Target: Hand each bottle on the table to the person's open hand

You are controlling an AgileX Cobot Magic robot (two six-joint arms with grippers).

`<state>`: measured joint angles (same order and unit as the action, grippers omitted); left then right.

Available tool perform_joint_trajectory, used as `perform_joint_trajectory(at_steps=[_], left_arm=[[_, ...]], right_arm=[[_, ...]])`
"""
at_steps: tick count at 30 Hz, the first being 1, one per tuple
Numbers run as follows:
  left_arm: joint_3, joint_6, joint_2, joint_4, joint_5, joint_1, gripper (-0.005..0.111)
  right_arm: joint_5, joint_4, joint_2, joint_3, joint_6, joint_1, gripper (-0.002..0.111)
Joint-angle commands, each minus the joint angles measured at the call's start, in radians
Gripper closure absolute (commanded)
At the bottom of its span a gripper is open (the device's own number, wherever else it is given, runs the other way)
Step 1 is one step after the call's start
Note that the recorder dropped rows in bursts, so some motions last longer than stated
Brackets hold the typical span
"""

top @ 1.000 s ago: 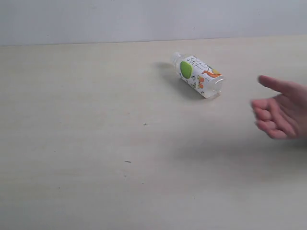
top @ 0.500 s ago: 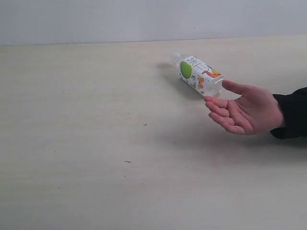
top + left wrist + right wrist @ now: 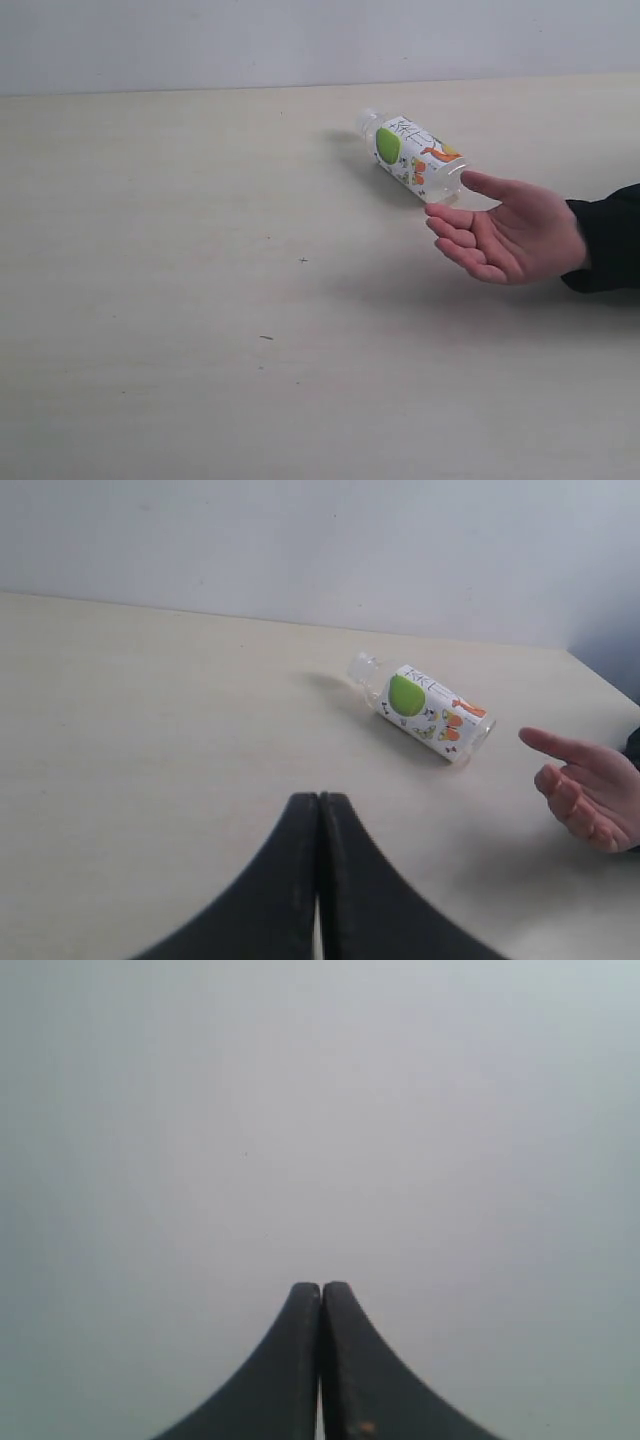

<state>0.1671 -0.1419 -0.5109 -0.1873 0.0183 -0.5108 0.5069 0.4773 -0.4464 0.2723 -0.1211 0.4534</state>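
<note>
The bottle (image 3: 412,158) lies on its side on the pale desk (image 3: 180,300) in the exterior view, toward the far right part of the surface, its white cap pointing to the far wall (image 3: 300,40) and its clear base turned to a person's hand (image 3: 505,235). That hand reaches in from the right in a dark sleeve (image 3: 605,245), palm up and fingers spread, with the thumb and fingertips just beside the bottle's base; contact cannot be told here. The label shows a green round patch and orange marks. A few tiny dark specks (image 3: 303,260) dot the bare desk nearer the camera. In the left wrist view the left end effector (image 3: 319,798) has its two black jaws pressed together with nothing between them, above bare desk and well apart from the bottle (image 3: 425,712), and a gap shows between bottle and hand. In the right wrist view the right end effector (image 3: 321,1286) is likewise pressed together and empty, against a plain grey background.
</note>
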Motion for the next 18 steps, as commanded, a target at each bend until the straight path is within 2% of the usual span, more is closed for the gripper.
perform_joint_trajectory(at_steps=[1, 8, 13, 18], left_arm=[[-0.003, 0.007, 0.003, -0.001, 0.004, 0.002, 0.107], [-0.003, 0.007, 0.003, -0.001, 0.004, 0.002, 0.107], [-0.003, 0.007, 0.003, -0.001, 0.004, 0.002, 0.107], [-0.003, 0.007, 0.003, -0.001, 0.004, 0.002, 0.107]], right_arm=[[-0.112, 0.015, -0.179, 0.182, 0.002, 0.001, 0.108], [-0.470, 0.014, -0.583, 0.551, -0.171, -0.011, 0.108], [-0.580, 0.014, -0.766, 0.670, -0.167, -0.061, 0.108], [-0.795, -0.077, -0.940, 0.840, -0.181, -0.071, 0.108]])
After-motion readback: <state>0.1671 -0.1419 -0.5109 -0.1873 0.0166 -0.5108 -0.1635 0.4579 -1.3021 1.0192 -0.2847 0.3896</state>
